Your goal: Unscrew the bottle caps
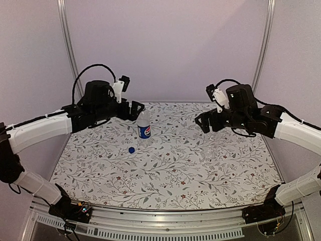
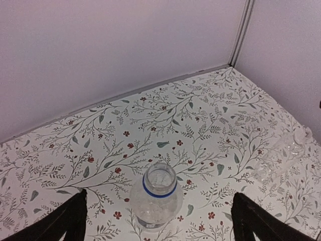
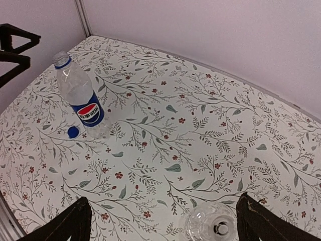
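Observation:
The taller Pepsi bottle stands upright at the back centre of the table. Its mouth is open and a blue ring sits round its neck. The blue cap lies on the table just beside the bottle's base. My left gripper hangs open just to the left of the bottle's top, touching nothing. The shorter clear bottle stands upright under my right gripper, a small pale cap on its neck. That gripper is open and holds nothing.
The floral tablecloth covers the table. Pale walls with metal corner posts close in the back and sides. The clear bottle also shows faintly at the right of the left wrist view.

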